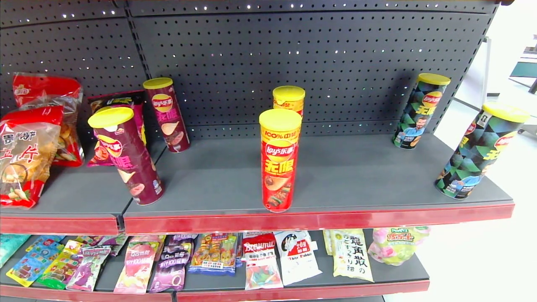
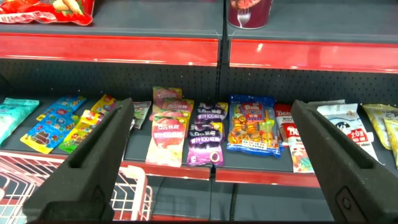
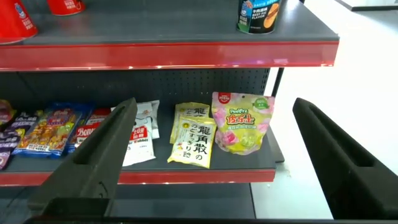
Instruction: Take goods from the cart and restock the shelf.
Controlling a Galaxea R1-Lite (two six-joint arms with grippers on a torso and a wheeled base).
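We are hovering the left gripper (image 2: 211,107) and right gripper (image 3: 214,106) before the packets (image 2: 205,134), fingers released on both. Six cans (image 1: 279,161) are standing on the shelf (image 1: 335,176), and the cart (image 2: 37,180) is sitting near the left gripper.

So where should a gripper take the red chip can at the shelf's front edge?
The red chip can stands upright with bare shelf on either side, so it is likely best to come from the front and close across its round mid-body.

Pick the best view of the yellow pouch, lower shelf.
Right wrist view: yellow pouch seen whole, front on. Head view hides its top under the upper shelf; left wrist view crops it at the edge.
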